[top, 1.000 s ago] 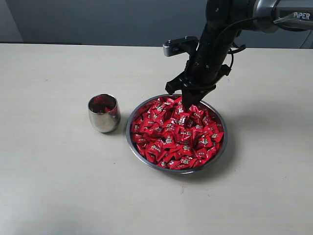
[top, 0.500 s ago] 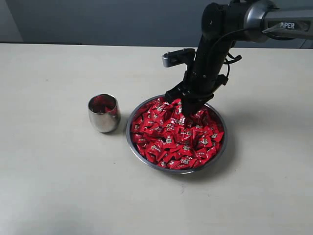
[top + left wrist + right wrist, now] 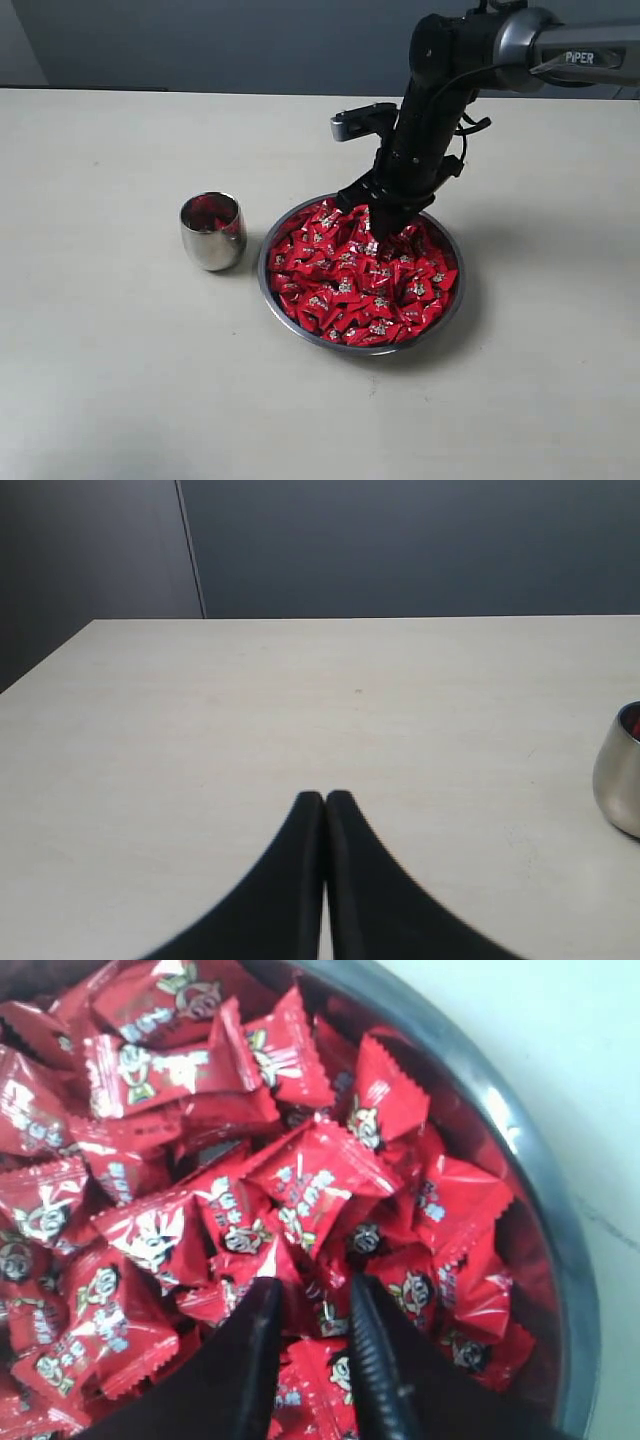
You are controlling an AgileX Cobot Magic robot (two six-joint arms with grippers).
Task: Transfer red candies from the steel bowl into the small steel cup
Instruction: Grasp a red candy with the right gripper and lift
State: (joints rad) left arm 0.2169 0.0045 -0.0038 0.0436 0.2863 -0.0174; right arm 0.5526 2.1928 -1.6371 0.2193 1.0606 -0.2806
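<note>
Pale beige table [image 3: 120,380], dark grey wall [image 3: 200,40]

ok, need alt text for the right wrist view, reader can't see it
Close-up of the two black fingers of the right gripper down among a heap of the red candies in the steel bowl. A red wrapper shows in the narrow gap between them, but whether it is gripped is unclear. The bowl's shiny rim curves along one side, with the pale table beyond.

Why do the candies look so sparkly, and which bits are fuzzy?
Right wrist view: light glints white off the red candies and the rim of the steel bowl; the right tool looks soft-edged. Exterior view: the small steel cup shows red on its shiny side, a soft shadow lies beside the bowl. Left wrist view: the left tool is blurry.
</note>
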